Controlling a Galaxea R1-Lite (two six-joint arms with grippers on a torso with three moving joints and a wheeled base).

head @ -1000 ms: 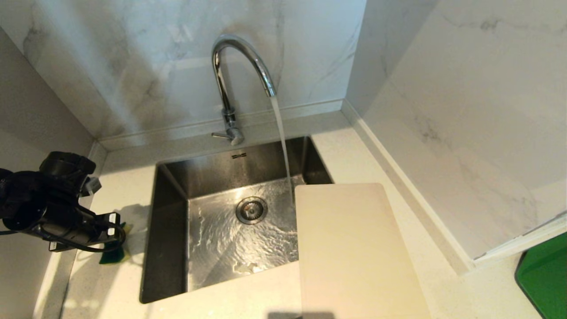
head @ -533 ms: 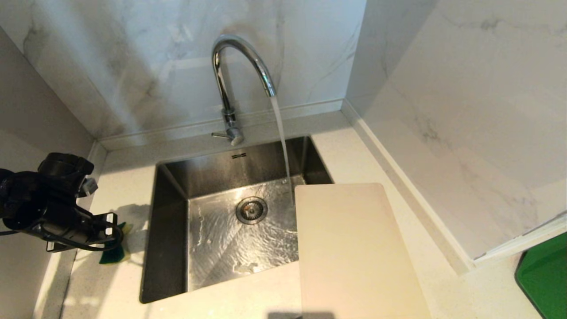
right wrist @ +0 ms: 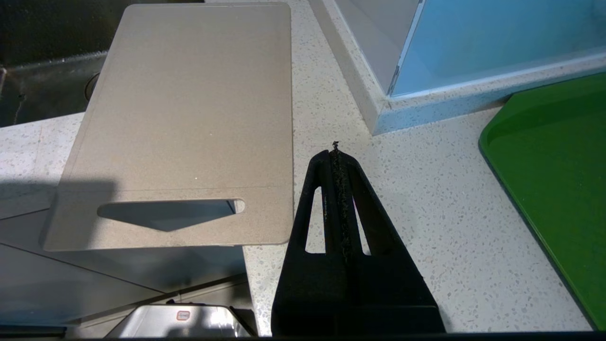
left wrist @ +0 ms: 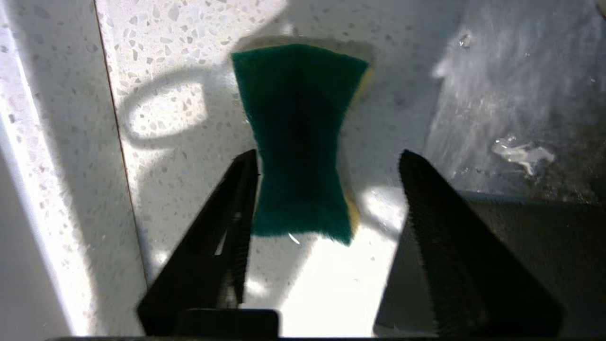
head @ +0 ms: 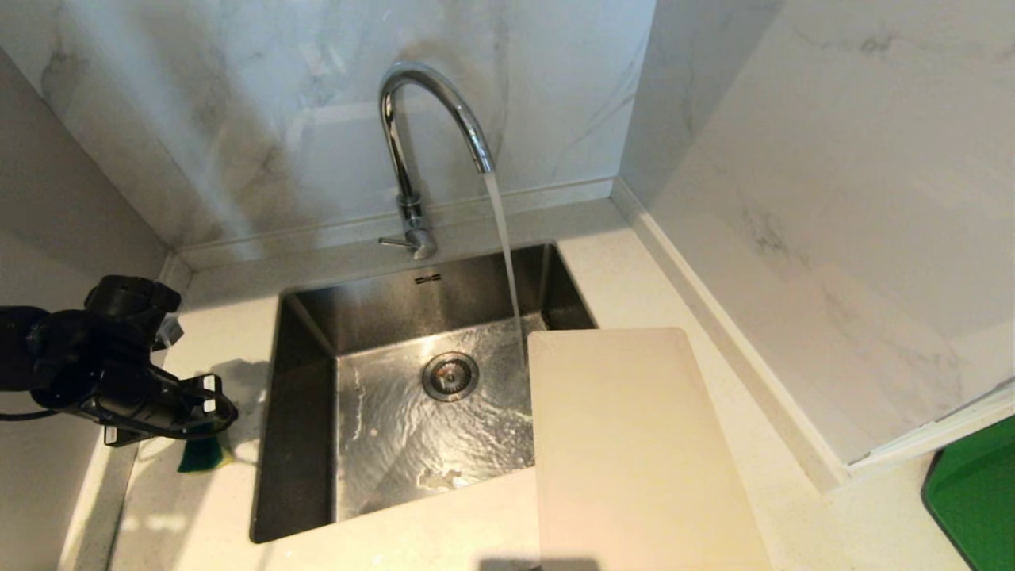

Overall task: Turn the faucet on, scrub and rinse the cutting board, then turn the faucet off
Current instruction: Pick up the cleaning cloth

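The chrome faucet (head: 428,119) is running, and its stream (head: 503,238) falls into the steel sink (head: 301,381). Its thin lever (head: 392,242) sticks out to the left at the base. The cream cutting board (head: 634,444) lies on the counter right of the sink, one corner over the basin; its handle slot (right wrist: 165,213) overhangs the counter's front edge. My left gripper (left wrist: 329,154) hangs open over a green-and-yellow sponge (left wrist: 298,137) on the counter left of the sink, one finger on each side, not gripping. My right gripper (right wrist: 335,151) is shut and empty beside the board's near end.
A wall panel stands close on the left of the left arm (head: 95,373). Marble walls enclose the back and the right side. A green tray (head: 975,500) lies on the counter at the far right. Water ripples over the sink floor round the drain (head: 450,375).
The left gripper has opened and shifted a little to the right and down over the sponge. The sponge, the board and the running water are as before.
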